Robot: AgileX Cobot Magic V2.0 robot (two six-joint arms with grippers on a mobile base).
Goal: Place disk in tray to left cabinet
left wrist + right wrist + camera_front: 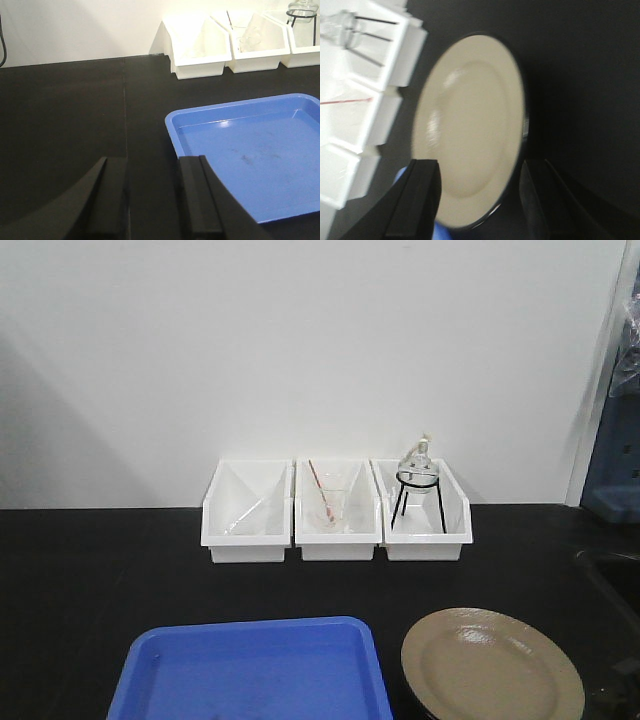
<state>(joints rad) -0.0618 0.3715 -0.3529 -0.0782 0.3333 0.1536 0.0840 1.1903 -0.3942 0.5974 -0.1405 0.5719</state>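
The tan disk point(492, 665) with a thin black rim lies flat on the black table, just right of the blue tray point(250, 670). The tray lies flat and holds nothing. In the left wrist view my left gripper point(152, 192) is open above bare table, just left of the tray point(250, 155). In the right wrist view my right gripper point(477, 197) is open and moves fast above the table, to the right of the disk point(467, 130); its jaws stand apart and do not touch it. The view is blurred. The left cabinet is out of view.
Three white bins point(335, 512) stand in a row against the back wall. The middle one holds a glass beaker with a red rod point(327, 502); the right one holds a glass flask on a black wire stand point(417, 480). A sink edge point(615, 570) is at far right.
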